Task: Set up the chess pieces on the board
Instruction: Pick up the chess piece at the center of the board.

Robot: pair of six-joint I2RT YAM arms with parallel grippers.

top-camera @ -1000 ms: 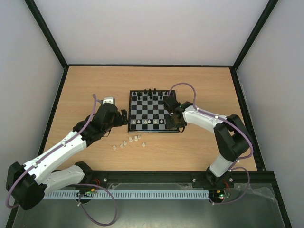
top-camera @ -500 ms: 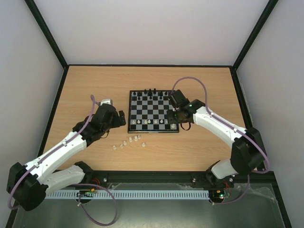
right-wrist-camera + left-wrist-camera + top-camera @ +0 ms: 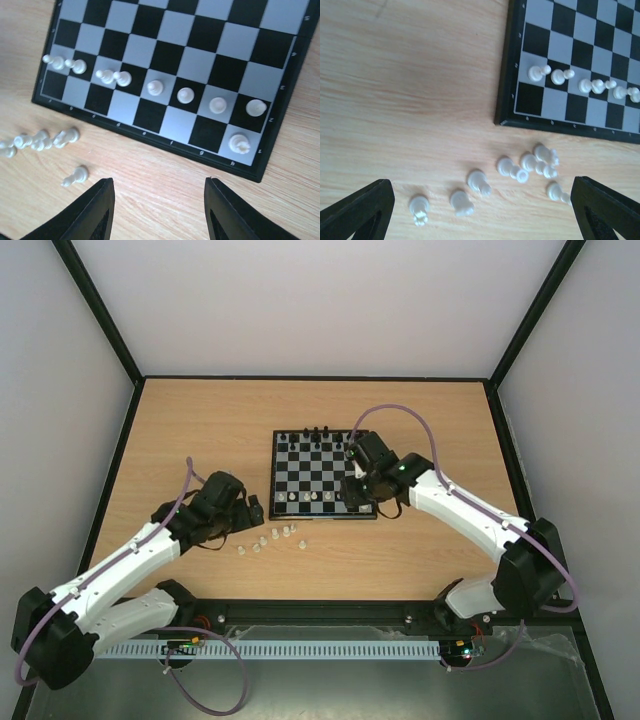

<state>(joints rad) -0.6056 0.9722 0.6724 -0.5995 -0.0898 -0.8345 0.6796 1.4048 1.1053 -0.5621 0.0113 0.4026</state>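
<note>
The board [image 3: 318,472] lies mid-table. A row of white chess pieces [image 3: 155,87] stands along its second near rank, and one white piece [image 3: 240,143] stands on the near right corner square. Several more white pieces [image 3: 520,167] stand upright on the wood just off the board's near left corner [image 3: 270,539]. My left gripper [image 3: 482,212] hovers open above these loose pieces, nothing between its fingers [image 3: 360,210]. My right gripper [image 3: 160,210] is open and empty over the table just beyond the board's near edge, close to the corner piece.
Black pieces [image 3: 318,432] line the board's far edge. The board's raised black border [image 3: 502,90] is close to the loose pieces. A black frame rail [image 3: 330,608] runs along the table's near edge, and walls enclose the other sides.
My right gripper's jaws have opened, and that arm's elbow has swung out to the right. My left gripper has drawn back from the board's left edge toward the loose pieces.
</note>
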